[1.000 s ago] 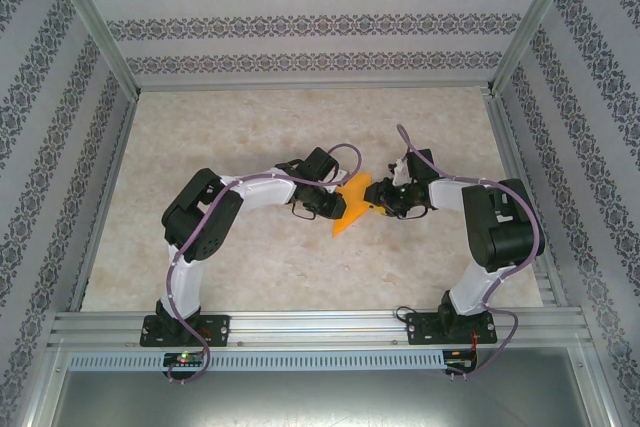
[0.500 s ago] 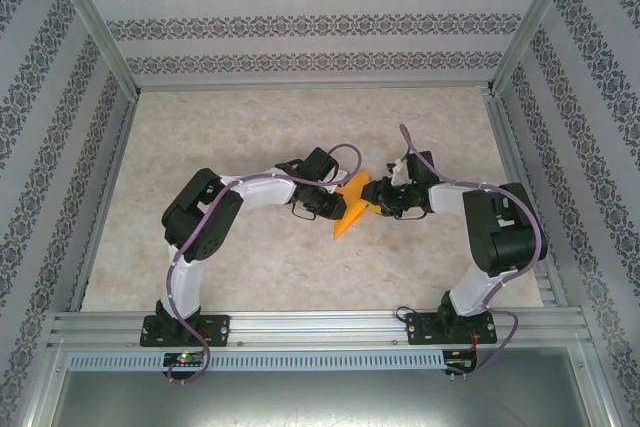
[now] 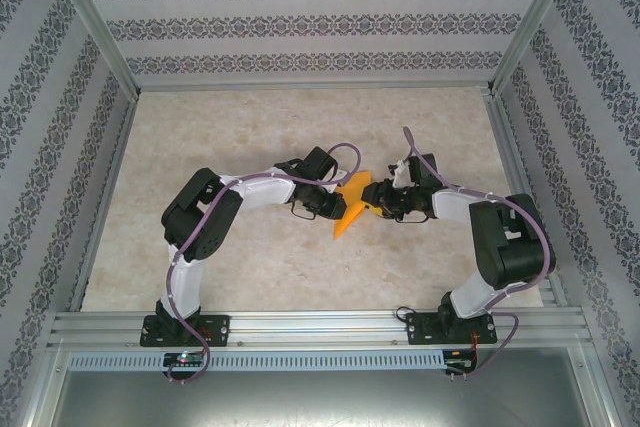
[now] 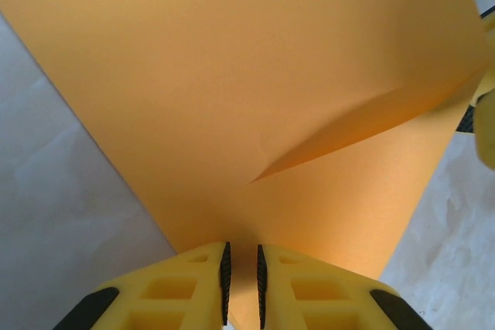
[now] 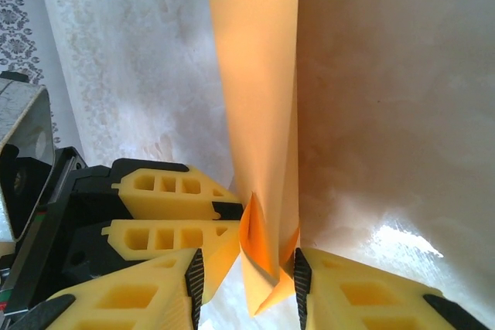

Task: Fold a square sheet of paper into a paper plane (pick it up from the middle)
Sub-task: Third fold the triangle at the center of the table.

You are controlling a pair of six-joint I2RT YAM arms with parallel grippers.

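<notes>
Top external: left claw (image 3: 340, 209) rests on orange sheet (image 3: 345, 220), right claw (image 3: 370, 202) half-open astride it, above table (image 3: 250, 137).

**Twin arms in black and white**

The left arm (image 3: 200, 212) and right arm (image 3: 505, 242) have white links and chunky black joints, with lilac cables (image 3: 347, 146) looping alongside. Their bright yellow fingers (image 4: 193, 264) have cut-out windows and ribbed black pads (image 4: 225, 280). The bases (image 3: 185, 329) are black.

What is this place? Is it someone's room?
Probably a robot test booth, not a home: a metal frame and patterned wall panels box in a table, and the left arm and right arm, bolted at its near edge, handle orange paper.
</notes>
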